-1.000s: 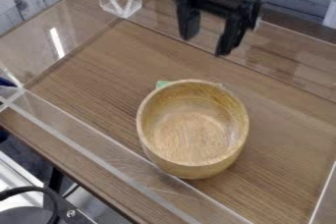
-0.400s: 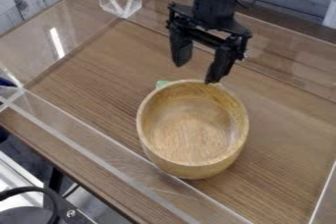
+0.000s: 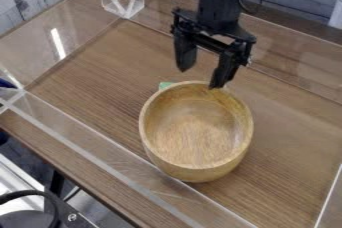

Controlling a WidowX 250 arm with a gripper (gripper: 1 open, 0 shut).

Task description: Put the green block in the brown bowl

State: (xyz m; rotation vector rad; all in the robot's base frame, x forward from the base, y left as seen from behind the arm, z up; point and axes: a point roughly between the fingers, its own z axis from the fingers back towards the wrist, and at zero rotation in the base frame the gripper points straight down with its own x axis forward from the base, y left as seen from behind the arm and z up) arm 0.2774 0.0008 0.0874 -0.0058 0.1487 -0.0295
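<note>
Right now I'm on the approach: claw point(image 3: 205, 73) spread wide, empty, above the green block point(image 3: 166, 86) peeking behind the brown bowl point(image 3: 197, 129); next I'd shift over it, then descend.

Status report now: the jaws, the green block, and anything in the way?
Gripper open, pointing down, holding nothing. Green block on the table, mostly hidden behind the brown bowl rim. Bowl empty. The bowl's far rim crowds the block.
</note>
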